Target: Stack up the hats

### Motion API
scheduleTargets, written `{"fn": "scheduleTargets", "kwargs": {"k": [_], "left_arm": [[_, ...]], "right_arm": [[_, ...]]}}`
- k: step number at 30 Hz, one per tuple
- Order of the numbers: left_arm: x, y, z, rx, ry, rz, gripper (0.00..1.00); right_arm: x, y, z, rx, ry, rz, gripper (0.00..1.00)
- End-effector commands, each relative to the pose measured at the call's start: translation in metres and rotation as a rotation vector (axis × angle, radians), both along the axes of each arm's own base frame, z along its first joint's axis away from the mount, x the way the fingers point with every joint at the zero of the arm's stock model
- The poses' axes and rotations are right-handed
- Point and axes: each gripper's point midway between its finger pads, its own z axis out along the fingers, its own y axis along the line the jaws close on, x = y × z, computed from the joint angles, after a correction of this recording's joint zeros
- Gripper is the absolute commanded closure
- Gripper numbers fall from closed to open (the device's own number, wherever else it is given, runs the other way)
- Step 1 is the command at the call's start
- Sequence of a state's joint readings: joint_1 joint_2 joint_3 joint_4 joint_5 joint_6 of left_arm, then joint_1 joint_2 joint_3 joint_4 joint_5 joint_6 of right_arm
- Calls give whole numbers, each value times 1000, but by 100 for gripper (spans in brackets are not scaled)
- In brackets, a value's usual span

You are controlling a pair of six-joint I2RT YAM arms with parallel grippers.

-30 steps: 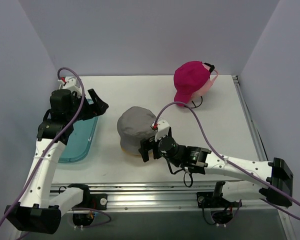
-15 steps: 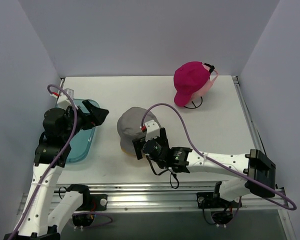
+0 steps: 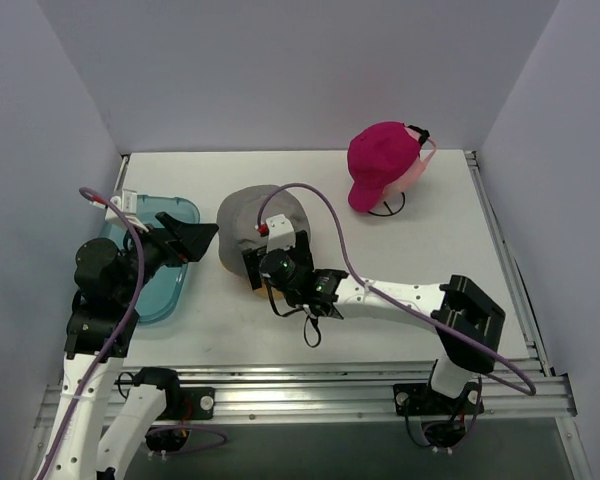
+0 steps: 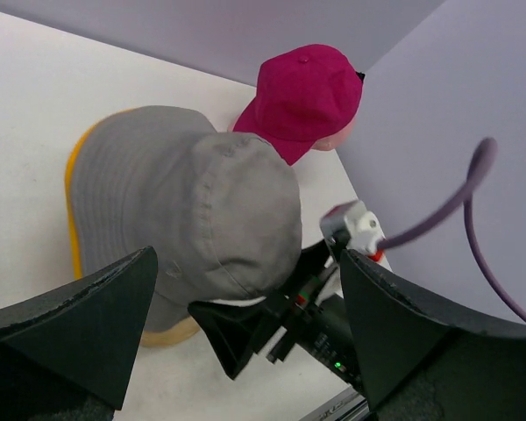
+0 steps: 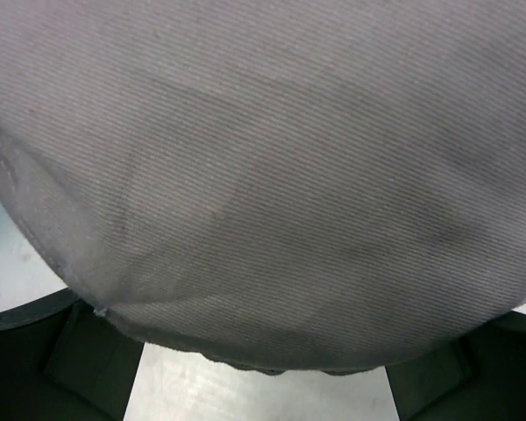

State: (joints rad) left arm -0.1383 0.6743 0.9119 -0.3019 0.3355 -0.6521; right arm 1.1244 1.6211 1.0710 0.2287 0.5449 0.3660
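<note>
The grey bucket hat sits over the yellow bucket hat, whose rim shows under it in the left wrist view. My right gripper is open and pressed against the grey hat's near brim. Grey fabric fills the right wrist view, with the fingers spread at the bottom corners. My left gripper is open and empty, left of the hats and facing them. The magenta cap lies on the light pink cap at the back right.
A translucent teal tray lies at the left, under my left arm. The right arm's purple cable loops over the grey hat and the table to its right. Grey walls close in the left, back and right.
My right gripper has moved left and away from me, pushing the grey and yellow hats toward the left gripper. My left arm has risen and drawn back toward the near edge.
</note>
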Motion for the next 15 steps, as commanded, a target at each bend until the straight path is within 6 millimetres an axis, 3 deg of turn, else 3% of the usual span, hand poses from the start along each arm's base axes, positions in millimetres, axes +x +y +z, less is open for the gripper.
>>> {"fn": "scheduleTargets", "kwargs": {"k": [1,2,3,15], "left_arm": [[-8,-5,16,-16,-70,-37,6],[-10,-4,14,-10,-68,-31,6],[-12,-1,16,-7,-78,-19,6],[-9,12,4,19,-78,60,6]], "right_arm": [[35,17,33,70,-75,-39,7],[40,20,27,56,-71,-38,7],[49,23,37,64,-82,-48,7],[111,40,52,60,-98,-53,8]]}}
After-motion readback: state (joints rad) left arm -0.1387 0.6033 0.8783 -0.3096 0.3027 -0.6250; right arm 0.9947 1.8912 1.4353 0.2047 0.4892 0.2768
